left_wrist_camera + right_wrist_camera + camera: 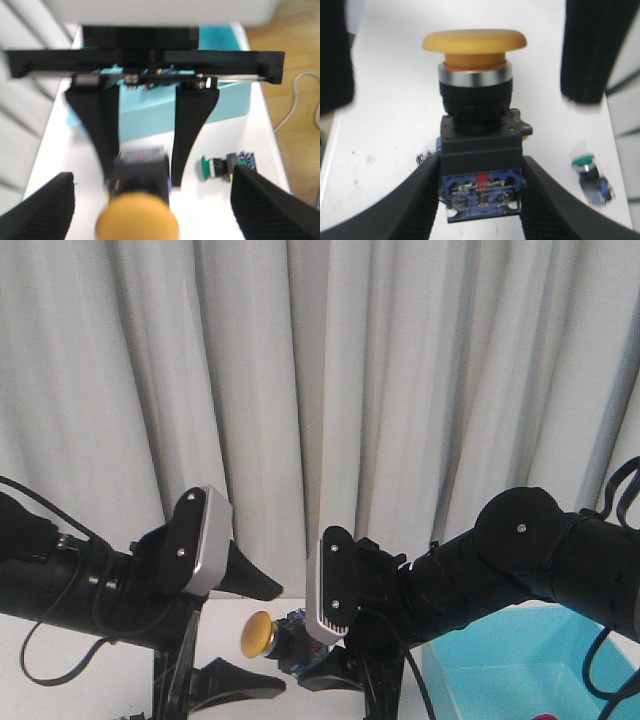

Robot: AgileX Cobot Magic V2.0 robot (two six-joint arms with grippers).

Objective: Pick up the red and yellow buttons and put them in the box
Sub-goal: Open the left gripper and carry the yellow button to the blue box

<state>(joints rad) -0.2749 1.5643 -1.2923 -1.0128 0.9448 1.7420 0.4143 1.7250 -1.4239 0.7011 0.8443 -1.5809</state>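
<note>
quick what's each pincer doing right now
Left pincer: open, holding nothing.
Right pincer: closed on the yellow button, gripping its dark body.

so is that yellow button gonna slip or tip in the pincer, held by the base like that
Probably stiff: the yellow button looks like hard plastic with a metal ring. The right pincer clamps only its blocky base, so the wide domed cap may make it top-heavy and apt to pivot. Set down, it would likely stay put like the green button lying sideways.

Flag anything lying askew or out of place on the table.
The green button lies tipped on its side on the white table, away from the box. The yellow button is clamped in the right gripper.
</note>
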